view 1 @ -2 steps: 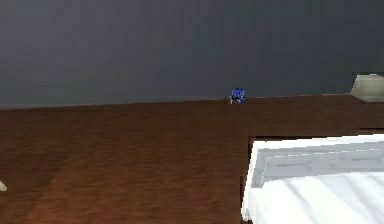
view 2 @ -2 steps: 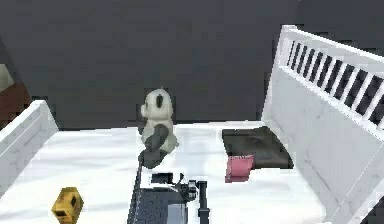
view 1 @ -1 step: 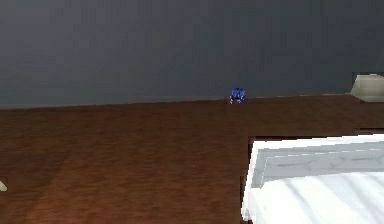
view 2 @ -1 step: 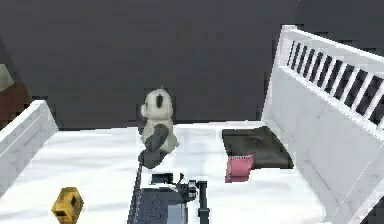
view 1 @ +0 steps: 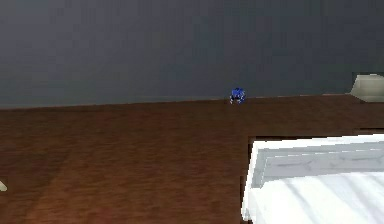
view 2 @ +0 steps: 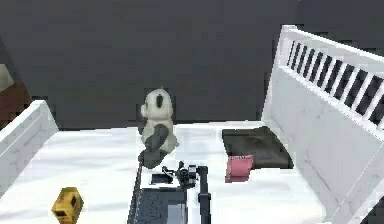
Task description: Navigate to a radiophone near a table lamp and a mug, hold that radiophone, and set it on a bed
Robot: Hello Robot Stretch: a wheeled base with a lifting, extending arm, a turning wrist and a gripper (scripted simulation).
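White slatted bed (view 2: 305, 130): soft landing surface.
Dark gripper (view 2: 165, 177): against the bedding; whether fingers hold anything, cannot tell.
Radiophone: judged light, rigid, slick; grasp its narrow middle.

A white-sheeted bed (view 2: 90, 165) with a white slatted wooden frame carries a white and grey plush toy (view 2: 156, 118) sitting upright at its middle. To the right lies a dark folded cloth (view 2: 255, 145), with a small pink item (view 2: 238, 168) just beside its near edge. A small yellow and black box (view 2: 67, 203) lies at the near left. In the forward view, a dark brown wooden floor (view 1: 120, 150) bears a small blue object (view 1: 238, 95) by the far wall.
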